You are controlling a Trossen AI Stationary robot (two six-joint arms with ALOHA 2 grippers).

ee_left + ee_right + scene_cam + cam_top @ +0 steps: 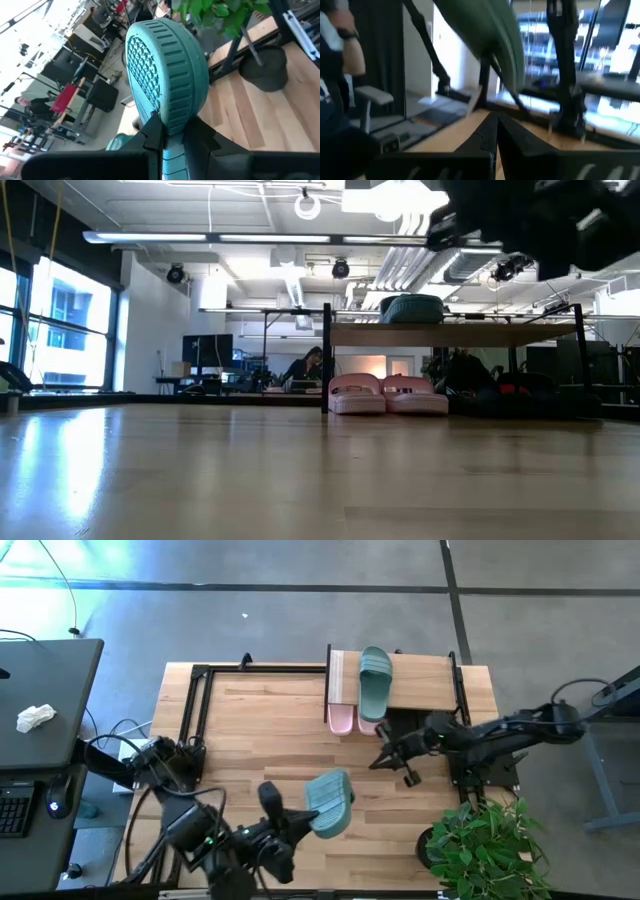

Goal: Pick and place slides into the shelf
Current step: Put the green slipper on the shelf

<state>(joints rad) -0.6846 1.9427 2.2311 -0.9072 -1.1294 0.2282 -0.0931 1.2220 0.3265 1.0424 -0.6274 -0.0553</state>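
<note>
Near the front edge of the table [260,720], slightly left of centre, I am watching my left gripper [292,817] gripping a teal slide [330,802] by one end. Its two fingers [155,134] are pinching the rubber, and the ribbed, dotted sole is facing the wrist camera, so the slide is hanging off the board rather than lying on it. It is well above the table.

At the far side, right of centre, the shelf [425,680] is standing with its light wooden top and thin black legs. A second teal slide [376,680] is lying on that top board, towards its left half, with its near end reaching over the front edge. Under the board, two pink slides [388,394] are sitting side by side on the table, touching each other, heels pointing towards me, at the left end of the shelf. Darker shapes are showing under the right part, but I cannot make them out.

My right gripper [385,758] is hovering just in front of the shelf, near the pink pair, with its fingers [492,135] pressed together and nothing between them.

A black metal frame [200,705] is lying on the far left part of the table. A potted plant [480,840] is standing at the near right corner.
</note>
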